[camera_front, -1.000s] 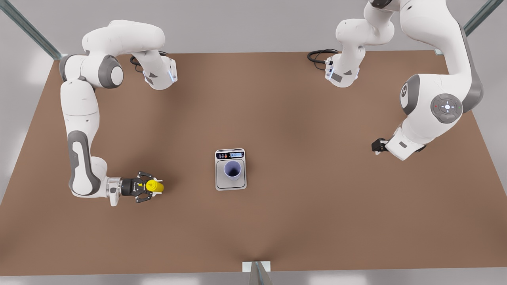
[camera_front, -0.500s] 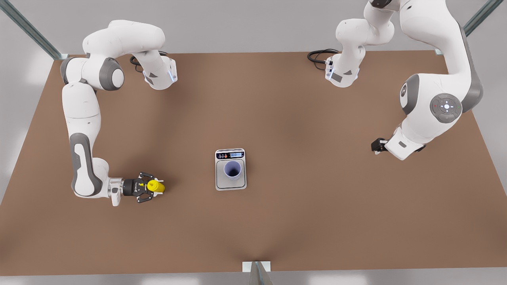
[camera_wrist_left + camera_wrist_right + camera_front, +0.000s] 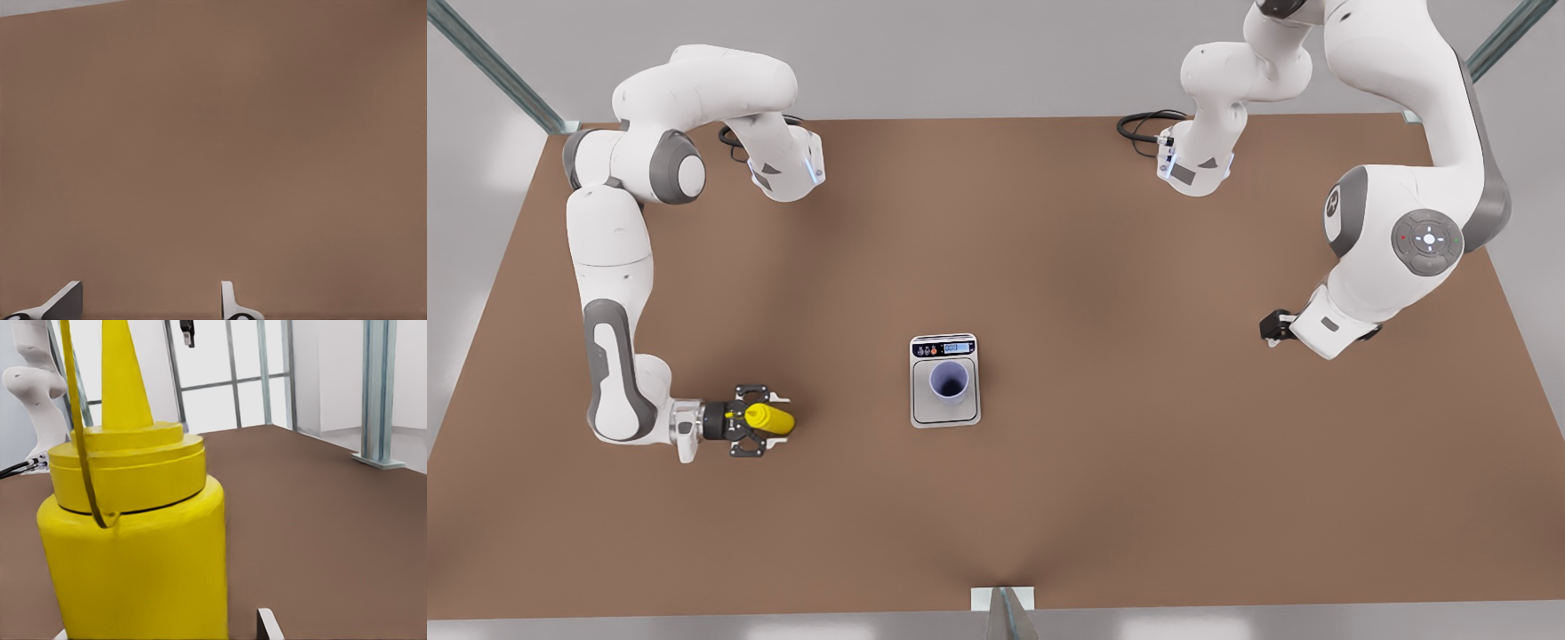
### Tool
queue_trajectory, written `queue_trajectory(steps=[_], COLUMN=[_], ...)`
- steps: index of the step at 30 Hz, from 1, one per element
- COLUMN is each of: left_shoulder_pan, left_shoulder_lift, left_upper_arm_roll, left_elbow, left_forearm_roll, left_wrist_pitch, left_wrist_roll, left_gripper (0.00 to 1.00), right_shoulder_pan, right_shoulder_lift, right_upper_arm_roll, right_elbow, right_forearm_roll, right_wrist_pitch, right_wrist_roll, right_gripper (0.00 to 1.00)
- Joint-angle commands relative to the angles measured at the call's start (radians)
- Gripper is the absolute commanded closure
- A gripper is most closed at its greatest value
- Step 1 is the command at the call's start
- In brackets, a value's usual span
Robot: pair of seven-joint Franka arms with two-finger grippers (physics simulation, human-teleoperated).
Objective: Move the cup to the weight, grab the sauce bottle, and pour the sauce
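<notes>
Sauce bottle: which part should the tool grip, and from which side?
Grip the sauce bottle on its cylindrical body, below the cap, from the side: the cone tapers and would likely slip. The right tool is open around the body, coming from the front view's left. The left tool waits open, at the front view's right.

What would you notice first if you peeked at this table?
The yellow bottle jumps out, between the right tool's open fingers at the front view's left side of the brown table. In the middle, a purple cup stands on the silver scale. The left tool waits open over bare table at the front view's right.
</notes>
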Motion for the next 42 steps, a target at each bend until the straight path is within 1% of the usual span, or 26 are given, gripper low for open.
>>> queue_trajectory(steps=[1, 32, 42], left_shoulder_pan=[0.0, -0.012, -0.017], left_shoulder_lift=[0.0, 0.0, 0.0], left_upper_arm_roll=[0.0, 0.0, 0.0], left_elbow=[0.0, 0.0, 0.0], left_forearm_roll=[0.0, 0.0, 0.001], left_wrist_pitch=[0.0, -0.003, -0.003], left_wrist_roll=[0.0, -0.003, -0.003], left_gripper=[0.0, 0.0, 0.0], right_shoulder_pan=[0.0, 0.0, -0.034], right_shoulder_lift=[0.0, 0.0, -0.003], right_upper_arm_roll=[0.001, -0.001, -0.001], right_elbow=[0.0, 0.0, -0.005], right_forearm_roll=[0.0, -0.002, -0.037], right_wrist_pitch=[0.0, 0.002, 0.003], right_wrist_roll=[0.0, 0.005, 0.005], right_gripper=[0.0, 0.0, 0.0])
